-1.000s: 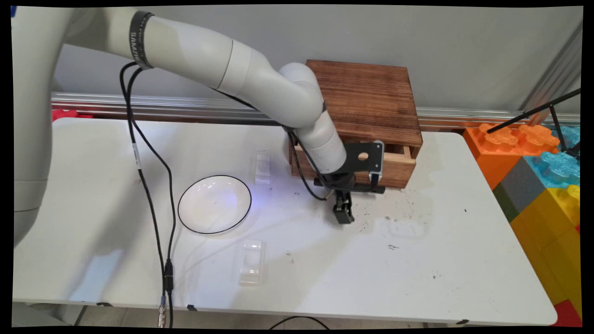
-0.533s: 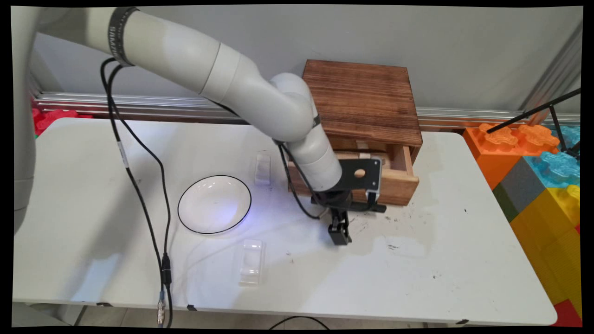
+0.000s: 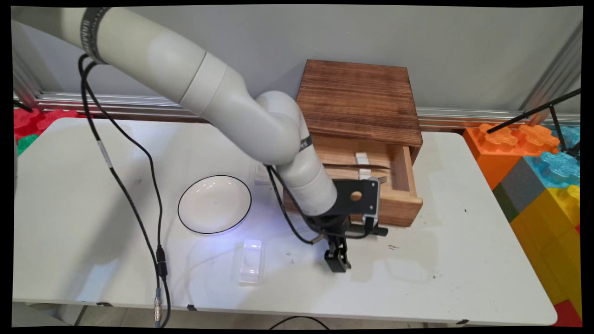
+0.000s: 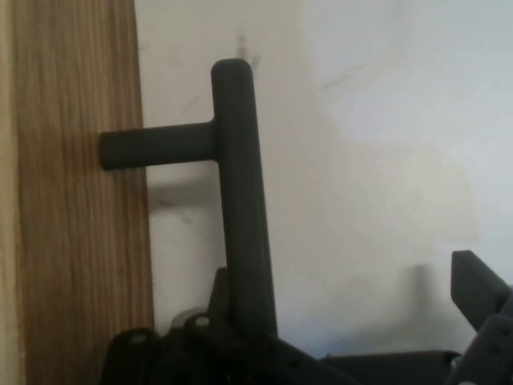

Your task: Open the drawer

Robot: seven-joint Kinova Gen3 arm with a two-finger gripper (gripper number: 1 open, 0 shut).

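Observation:
A dark wooden box stands at the back of the white table. Its light wooden drawer is pulled well out toward the near edge. Inside the drawer lie a white piece and what looks like a fork. My gripper hangs just in front of the drawer. In the hand view the drawer front fills the left side and its black T-shaped handle runs down into my gripper. One finger stands far right of the bar; the other is hidden behind it.
A white plate with a black rim lies left of the drawer. A clear plastic box sits near the front edge, another clear piece is half hidden by the arm. Black cables hang at left. Large coloured blocks stand beyond the right edge.
The drawer has slid steadily out of the box toward the near edge, uncovering its inside. My gripper has moved the same way, staying at the handle.

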